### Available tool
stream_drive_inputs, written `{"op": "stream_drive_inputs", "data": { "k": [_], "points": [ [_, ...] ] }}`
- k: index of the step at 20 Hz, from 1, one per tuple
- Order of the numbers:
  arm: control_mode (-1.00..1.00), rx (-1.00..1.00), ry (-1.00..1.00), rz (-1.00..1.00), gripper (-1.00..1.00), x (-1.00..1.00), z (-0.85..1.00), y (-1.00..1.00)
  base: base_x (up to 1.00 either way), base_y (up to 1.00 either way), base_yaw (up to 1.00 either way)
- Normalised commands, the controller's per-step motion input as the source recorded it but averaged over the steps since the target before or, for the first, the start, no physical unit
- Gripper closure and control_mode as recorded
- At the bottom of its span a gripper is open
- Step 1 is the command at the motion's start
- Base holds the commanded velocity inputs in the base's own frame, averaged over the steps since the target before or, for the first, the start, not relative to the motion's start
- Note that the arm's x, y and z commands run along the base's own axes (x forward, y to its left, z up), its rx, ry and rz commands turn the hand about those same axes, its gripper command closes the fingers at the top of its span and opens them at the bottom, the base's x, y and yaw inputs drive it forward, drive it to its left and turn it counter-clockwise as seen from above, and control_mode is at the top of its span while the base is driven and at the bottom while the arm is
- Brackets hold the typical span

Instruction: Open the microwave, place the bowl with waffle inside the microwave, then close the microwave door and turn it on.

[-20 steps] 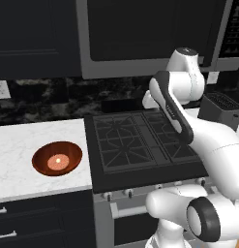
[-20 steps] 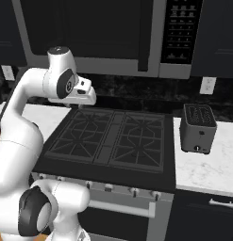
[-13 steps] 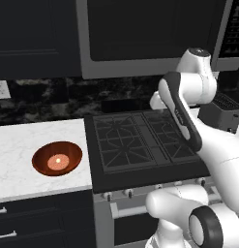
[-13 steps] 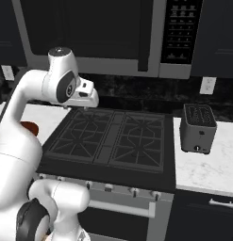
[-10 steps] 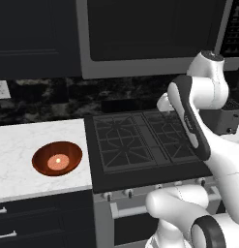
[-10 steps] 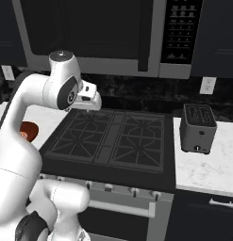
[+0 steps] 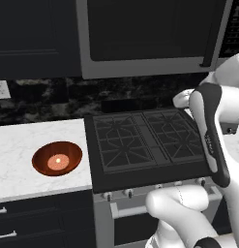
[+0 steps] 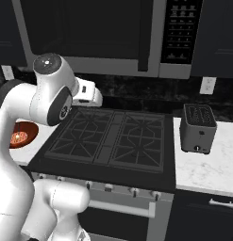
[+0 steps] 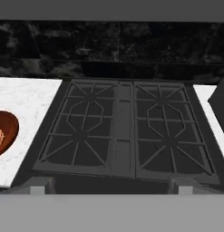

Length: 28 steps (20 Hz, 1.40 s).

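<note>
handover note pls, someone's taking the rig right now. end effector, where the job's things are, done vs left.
End effector: open, holding nothing, up over the stove; its fingers are not clear in these views.
Microwave: mounted above the stove, microwave door shut, black handle bar at its right edge, button panel right of that.
Bowl: on the white counter left of the stove, waffle lying in it.
Toaster: on the counter right of the stove, not part of the job.
Done: nothing.
Left: open the door, put the bowl in, close the door, turn the microwave on.
</note>
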Motion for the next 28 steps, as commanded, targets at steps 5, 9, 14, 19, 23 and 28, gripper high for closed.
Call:
{"op": "stream_drive_inputs", "data": {
  "k": [5, 9, 14, 19, 23, 28],
  "points": [
    [-1.0, 0.0, -0.15, -0.12, -1.0, 0.0, 0.47, -0.42, 0.0, 0.0, 0.0],
    [-1.0, 0.0, 0.0, -0.23, -1.0, 0.0, 0.38, -0.52, 0.0, 0.0, 0.0],
    [-1.0, 0.0, 0.0, -0.24, -1.0, 0.0, 0.27, -0.6, 0.0, 0.0, 0.0],
    [-1.0, 0.0, -0.06, -0.17, -1.0, 0.0, 0.1, -0.54, 0.0, 0.0, 0.0],
    [-1.0, 0.02, -0.12, -0.05, -1.0, 0.0, 0.16, -0.33, 0.0, 0.0, 0.0],
    [-1.0, 0.05, -0.15, 0.0, -1.0, 0.0, 0.21, -0.1, 0.0, 0.0, 0.0]
  ]
}}
